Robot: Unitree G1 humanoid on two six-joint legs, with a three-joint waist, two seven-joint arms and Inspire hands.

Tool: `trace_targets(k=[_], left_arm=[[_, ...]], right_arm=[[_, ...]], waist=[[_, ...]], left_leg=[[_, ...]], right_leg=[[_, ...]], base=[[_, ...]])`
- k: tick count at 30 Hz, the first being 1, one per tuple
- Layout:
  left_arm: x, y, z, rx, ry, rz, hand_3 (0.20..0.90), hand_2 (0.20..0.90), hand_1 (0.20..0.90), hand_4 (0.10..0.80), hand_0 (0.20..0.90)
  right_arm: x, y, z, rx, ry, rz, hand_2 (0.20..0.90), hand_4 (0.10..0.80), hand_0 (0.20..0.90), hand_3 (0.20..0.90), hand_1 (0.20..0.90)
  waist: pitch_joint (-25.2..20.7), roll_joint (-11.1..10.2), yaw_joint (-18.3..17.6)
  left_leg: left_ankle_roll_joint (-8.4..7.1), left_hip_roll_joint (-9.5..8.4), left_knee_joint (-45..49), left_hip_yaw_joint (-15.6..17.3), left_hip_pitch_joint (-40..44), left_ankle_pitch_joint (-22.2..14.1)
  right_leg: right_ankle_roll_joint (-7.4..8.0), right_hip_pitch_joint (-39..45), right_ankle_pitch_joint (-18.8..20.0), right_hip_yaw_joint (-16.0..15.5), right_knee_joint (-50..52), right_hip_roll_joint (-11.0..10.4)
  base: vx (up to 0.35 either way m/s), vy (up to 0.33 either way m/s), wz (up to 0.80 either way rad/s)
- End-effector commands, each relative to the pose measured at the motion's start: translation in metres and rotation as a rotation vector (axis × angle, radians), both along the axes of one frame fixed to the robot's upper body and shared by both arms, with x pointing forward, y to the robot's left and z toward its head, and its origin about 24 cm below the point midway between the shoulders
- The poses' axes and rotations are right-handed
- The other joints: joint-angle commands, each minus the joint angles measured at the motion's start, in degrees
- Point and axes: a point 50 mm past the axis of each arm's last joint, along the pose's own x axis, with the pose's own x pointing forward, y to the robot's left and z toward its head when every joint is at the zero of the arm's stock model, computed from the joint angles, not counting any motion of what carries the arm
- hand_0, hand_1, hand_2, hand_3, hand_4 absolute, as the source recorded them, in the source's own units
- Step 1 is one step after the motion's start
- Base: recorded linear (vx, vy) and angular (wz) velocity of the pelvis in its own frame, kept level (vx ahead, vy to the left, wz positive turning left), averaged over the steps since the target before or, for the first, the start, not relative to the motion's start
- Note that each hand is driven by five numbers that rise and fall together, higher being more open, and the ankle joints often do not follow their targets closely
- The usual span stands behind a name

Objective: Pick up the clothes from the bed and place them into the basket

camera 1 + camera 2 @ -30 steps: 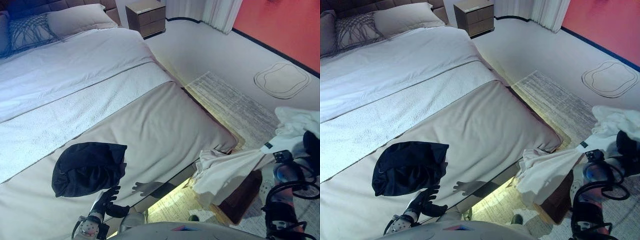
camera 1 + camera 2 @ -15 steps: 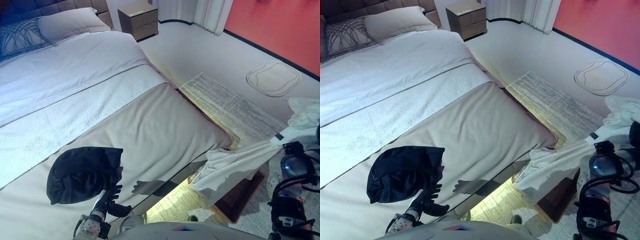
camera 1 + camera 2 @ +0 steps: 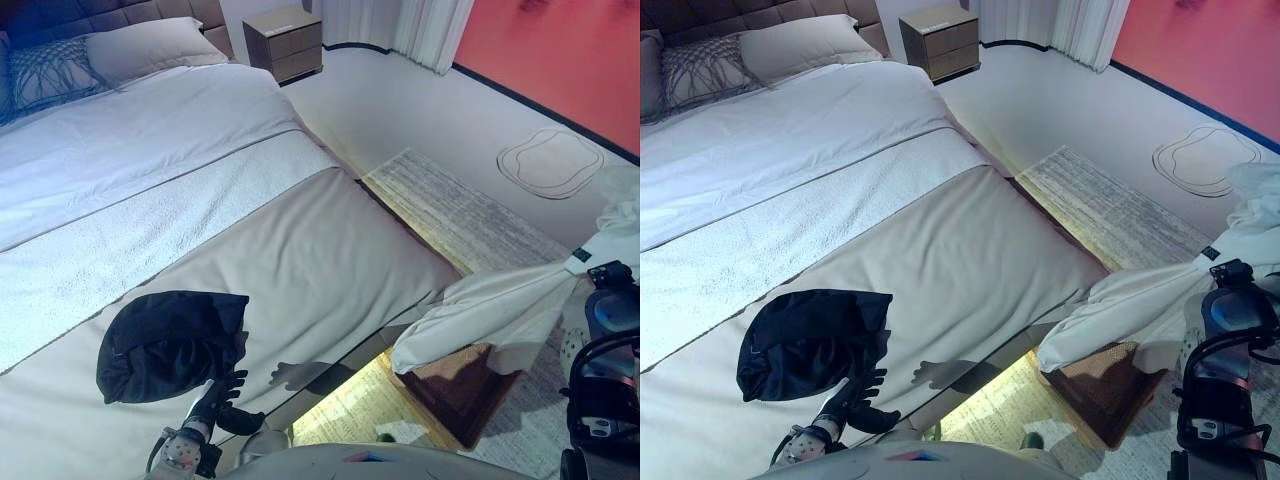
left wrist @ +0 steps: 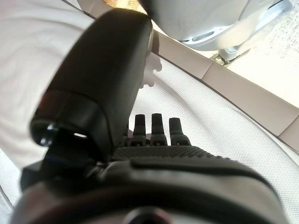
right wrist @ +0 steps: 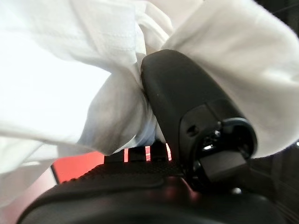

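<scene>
Right hand (image 5: 187, 116) has thumb and fingers clamped on the white garment (image 3: 500, 310), which hangs over the brown basket (image 3: 460, 385). Risk: its trailing end could drape outside. Left hand (image 3: 222, 395), fingers relaxed, rests beside the black garment (image 3: 165, 340) on the bed (image 3: 300, 250).

The white garment (image 3: 500, 310) has lifted higher, its hanging end risen above the basket (image 3: 462, 385).

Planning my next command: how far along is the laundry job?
Nothing visibly rests in the basket yet. The right hand grips the white garment, stretched above the basket beside the bed. The dark garment remains on the bed, beside the open left hand.
</scene>
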Motion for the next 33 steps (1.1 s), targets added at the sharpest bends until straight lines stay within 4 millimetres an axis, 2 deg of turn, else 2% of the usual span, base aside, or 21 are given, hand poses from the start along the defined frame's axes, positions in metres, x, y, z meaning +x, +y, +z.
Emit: trace_targets(k=[1, 3, 4, 7, 13, 18, 24, 29, 33], left_arm=[[0.021, 0.008, 0.009, 0.05, -0.068, -0.031, 0.9, 0.9, 0.9, 0.8, 0.9], [0.022, 0.011, 0.009, 0.063, -0.068, -0.027, 0.9, 0.9, 0.9, 0.8, 0.9], [0.022, 0.011, 0.01, 0.063, -0.069, -0.026, 0.9, 0.9, 0.9, 0.8, 0.9], [0.025, 0.015, 0.011, 0.07, -0.074, -0.018, 0.9, 0.9, 0.9, 0.8, 0.9], [0.032, 0.016, 0.014, 0.056, -0.08, -0.029, 0.9, 0.9, 0.9, 0.8, 0.9], [0.031, 0.012, 0.012, 0.05, -0.064, -0.041, 0.9, 0.9, 0.9, 0.8, 0.9], [0.031, 0.012, 0.011, 0.054, -0.051, -0.045, 0.9, 0.9, 0.9, 0.8, 0.9], [0.03, 0.012, 0.011, 0.056, -0.045, -0.044, 0.9, 0.9, 0.9, 0.8, 0.9], [0.027, 0.011, 0.01, 0.058, -0.046, -0.041, 0.9, 0.9, 0.9, 0.8, 0.9]], right_arm=[[-0.003, -0.006, 0.071, -0.276, -0.258, 0.024, 0.3, 0.1, 0.3, 0.2, 0.3], [0.0, 0.002, 0.086, -0.329, -0.314, 0.063, 0.3, 0.1, 0.3, 0.2, 0.3], [0.0, 0.003, 0.086, -0.332, -0.316, 0.065, 0.3, 0.1, 0.3, 0.2, 0.3], [0.005, 0.014, 0.11, -0.394, -0.382, 0.112, 0.3, 0.1, 0.3, 0.2, 0.3], [0.008, 0.028, 0.167, -0.525, -0.496, 0.178, 0.3, 0.1, 0.3, 0.2, 0.3], [0.007, 0.032, 0.193, -0.59, -0.51, 0.161, 0.3, 0.1, 0.3, 0.2, 0.3], [0.004, 0.028, 0.205, -0.602, -0.507, 0.114, 0.3, 0.1, 0.3, 0.2, 0.3], [0.006, 0.021, 0.198, -0.563, -0.491, 0.109, 0.3, 0.1, 0.3, 0.2, 0.3], [0.004, 0.025, 0.193, -0.581, -0.508, 0.122, 0.3, 0.1, 0.3, 0.2, 0.3]], waist=[[-3.75, -0.5, 0.36], [-3.72, -0.74, 0.32], [-3.69, -0.74, 0.28], [-3.96, -1.17, 0.17], [-5.03, -2.53, 0.62], [-5.84, -3.37, 0.9], [-6.33, -3.84, 0.88], [-6.31, -3.79, 0.79], [-6.01, -3.46, 0.62]], left_leg=[[-1.5, 0.43, 0.2, -4.63, -1.12, -2.42], [-1.53, 0.43, 0.07, -4.75, -0.84, -2.53], [-1.53, 0.43, 0.07, -4.77, -0.82, -2.54], [-1.48, 0.45, 0.01, -4.76, -0.54, -2.69], [-1.39, 0.37, 0.07, -4.73, 0.26, -3.2], [-1.31, 0.21, 0.01, -5.04, 0.69, -3.48], [-1.25, 0.0, 0.01, -5.03, 0.97, -3.82], [-1.24, -0.11, 0.01, -4.86, 1.1, -4.01], [-1.16, -0.09, 0.01, -4.6, 1.16, -4.06]], right_leg=[[0.76, -0.04, -0.79, -1.47, 2.26, 0.51], [0.81, -0.02, -0.69, -1.6, 2.19, 0.52], [0.81, 0.01, -0.69, -1.61, 2.19, 0.52], [0.74, 0.13, -0.79, -1.62, 2.16, 0.6], [0.52, 0.64, -1.31, -1.6, 2.47, 0.94], [0.5, 0.96, -1.47, -1.52, 2.48, 1.08], [0.52, 1.02, -1.54, -1.25, 2.46, 1.24], [0.68, 1.03, -1.32, -1.32, 2.24, 1.19], [0.69, 0.97, -1.13, -1.38, 2.09, 1.19]], base=[[-0.039, -0.005, 0.01], [-0.019, -0.005, 0.0], [0.0, 0.0, 0.0], [0.0, 0.0, 0.0], [0.007, 0.01, 0.0], [0.0, 0.0, 0.0], [0.0, 0.0, 0.0], [0.0, 0.0, 0.0], [-0.015, 0.008, 0.0]])
